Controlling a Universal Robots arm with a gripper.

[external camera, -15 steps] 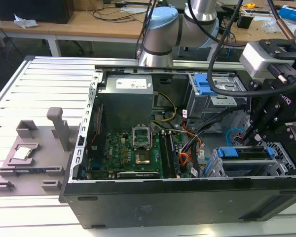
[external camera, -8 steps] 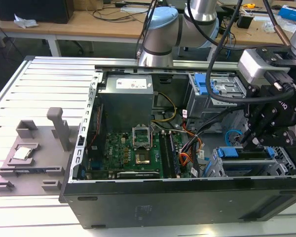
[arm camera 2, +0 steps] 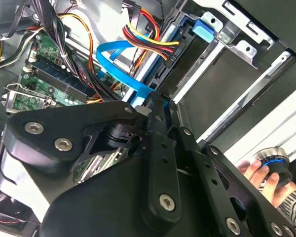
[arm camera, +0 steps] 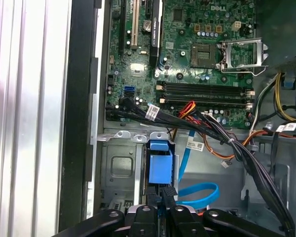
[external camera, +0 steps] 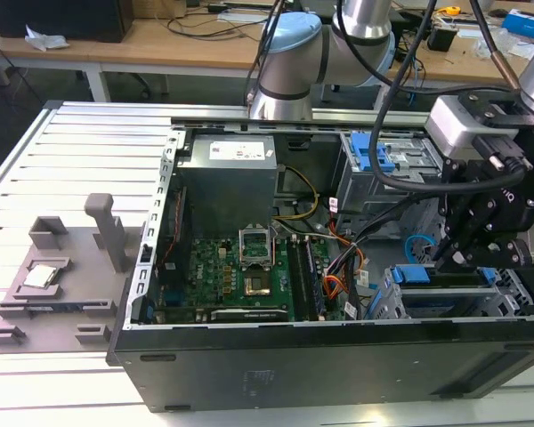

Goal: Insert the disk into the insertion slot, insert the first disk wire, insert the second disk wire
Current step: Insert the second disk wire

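The gripper (arm camera: 159, 200) stands low over the drive corner of the open computer case (external camera: 338, 356), and in the first wrist view its fingers (arm camera: 168, 193) are drawn close together, their tips at the near end of the blue carrier of the disk (arm camera: 161, 168); whether they actually pinch it cannot be told. In the exterior view the disk (external camera: 423, 276) sits inside the insertion slot (external camera: 507, 298), at the case's corner on the exterior view's right, with the gripper (external camera: 454, 258) just above its blue edge. A flat blue cable (arm camera: 200, 193) loops just beside the fingers, and a bundle of black, red and orange wires (arm camera: 207, 123) crosses between the slot and the motherboard (arm camera: 187, 54), crowding that side. The case wall (arm camera: 79, 123) runs close along the other side of the slot. In the second wrist view a person's hand (arm camera 2: 264, 180) holds a round knob beside the case. Farther in, the taller grey bay (external camera: 383, 165) carries a blue clip (external camera: 367, 153). On the exterior view's left, a grey fixture (external camera: 62, 276) lies on the ribbed surface (external camera: 62, 169), which is otherwise bare there.
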